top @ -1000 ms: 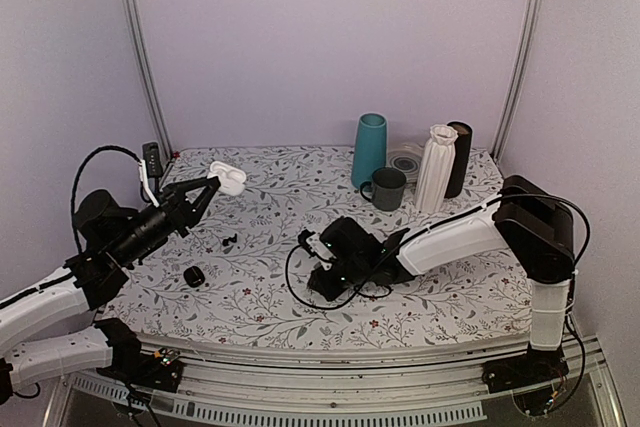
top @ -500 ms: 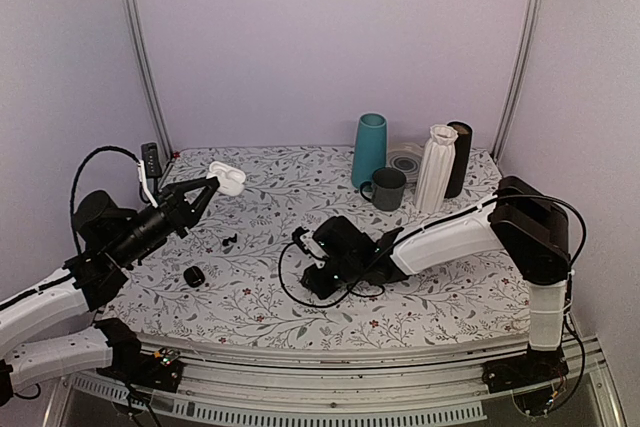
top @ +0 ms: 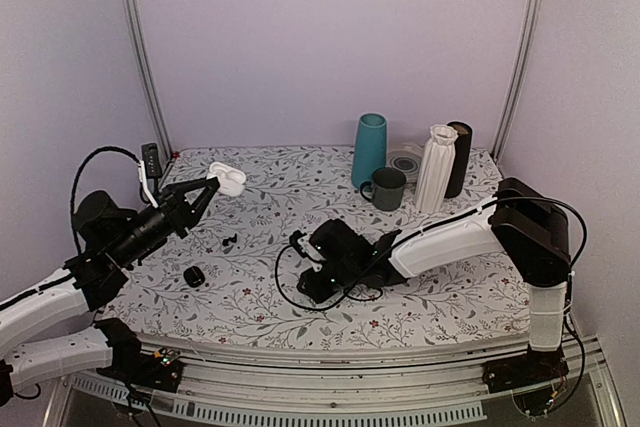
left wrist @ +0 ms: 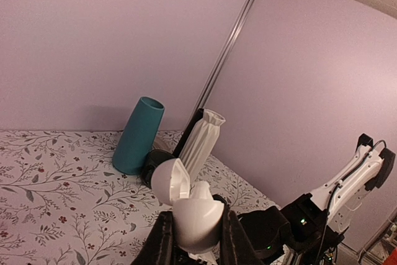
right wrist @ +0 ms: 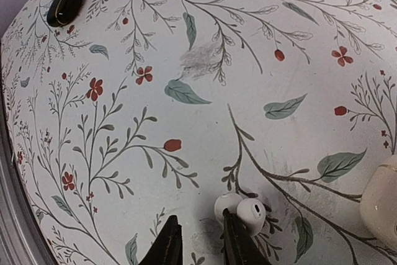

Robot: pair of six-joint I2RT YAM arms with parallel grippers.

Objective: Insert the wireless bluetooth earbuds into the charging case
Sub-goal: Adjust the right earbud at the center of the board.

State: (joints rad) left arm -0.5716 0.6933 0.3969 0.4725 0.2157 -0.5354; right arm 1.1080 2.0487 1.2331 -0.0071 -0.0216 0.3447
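My left gripper is shut on a white charging case, held up over the table's left side with its lid open; a white piece sticks up from it. A pair of tiny dark earbuds lies on the cloth below, apart from both grippers. My right gripper is low over the table's middle, its jaws a little apart with nothing between them. Two small white round buds lie on the cloth against the outside of its right finger.
A black oval case lies at front left and also shows in the right wrist view. A teal vase, grey mug, white ribbed vase and black cylinder stand at the back. A pale object sits right of the buds.
My right arm has slid left across the table, staying low. My left arm has held still with the white case.
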